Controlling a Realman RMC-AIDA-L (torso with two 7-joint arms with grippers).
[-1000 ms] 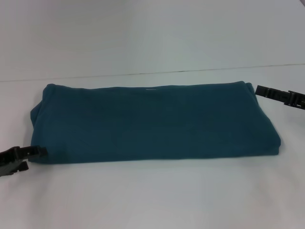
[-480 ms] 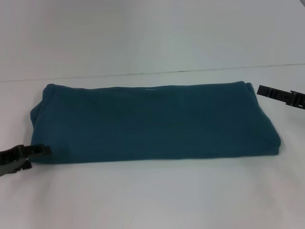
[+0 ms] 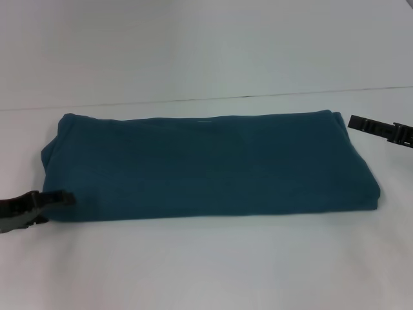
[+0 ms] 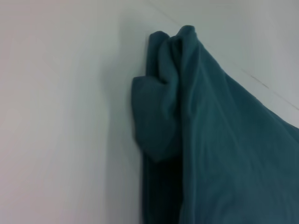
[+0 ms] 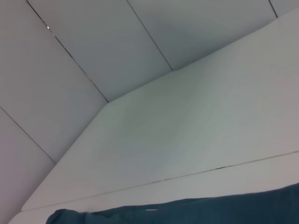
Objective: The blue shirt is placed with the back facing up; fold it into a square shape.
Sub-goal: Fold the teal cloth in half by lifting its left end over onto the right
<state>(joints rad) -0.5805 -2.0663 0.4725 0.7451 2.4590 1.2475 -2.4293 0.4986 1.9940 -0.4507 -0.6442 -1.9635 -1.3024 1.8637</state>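
Where the white table (image 3: 206, 265) carries its load, I count one blue shirt (image 3: 206, 165) and two grippers of mine. At the left edge of the head view, my left gripper (image 3: 45, 201) lies low on the table, its dark fingers (image 3: 55, 197) reaching the shirt's near left corner; whether they are spread or closed on the cloth I cannot tell. From the left wrist view, that end of the shirt shows as a bunched, rounded lump of stacked folds, with a shadowed gap beneath the upper layer. Centre: the shirt is folded into a long, flat band lying across the table, of soft matte fabric, plain, with rounded ends and a tiny pale mark on its far edge. At the right, my right gripper (image 3: 377, 129) hangs just beyond the shirt's far right corner, apart from it; its finger spacing cannot be read. Behind the table stands a pale panelled wall (image 5: 93, 56) with thin dark seams.
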